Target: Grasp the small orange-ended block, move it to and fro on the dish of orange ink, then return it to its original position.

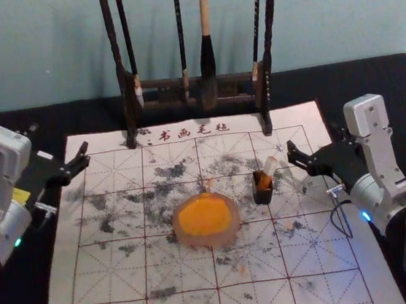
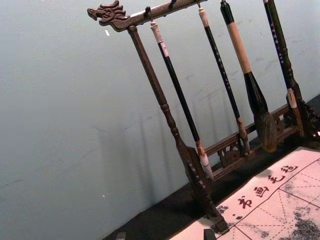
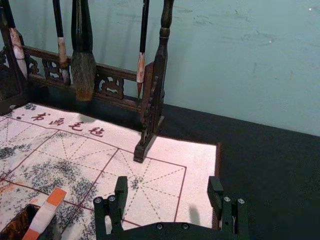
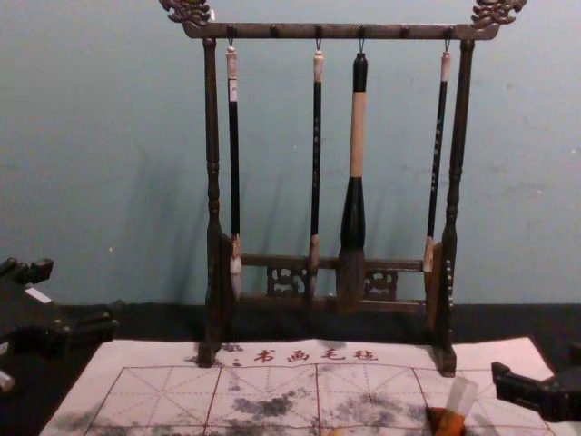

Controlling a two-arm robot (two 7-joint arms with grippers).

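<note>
The block [image 1: 267,172] stood in a small dark cup [image 1: 263,195], on the right half of the mat [image 1: 122,278]. The right claw [image 3: 168,187] was the nearer by far, and the whole move turned on this: the block lay to its left, off to one side of the fingers rather than between them. That claw was wide, with nothing in it, so it seemed to need a shift left and then down before any closing.

The block's long axis rose out of the cup and leaned to the right, towards the right arm. Its upper end was free; the lower part sat within the cup's walls, so the upper end looked the only fair place to grip. A low or crooked approach might have knocked the cup over.

The dish [image 1: 235,222] of orange ink [image 1: 204,216] was left of the cup and a little nearer, close enough that the carry would be short once the block had been lifted clear. On the far side stood the rack [image 4: 460,136] with its hanging brushes [image 4: 357,136], out of the direct way. The left claw [image 2: 165,235] hung idle at the left of the worktop [image 1: 401,85], wide and holding nothing.
</note>
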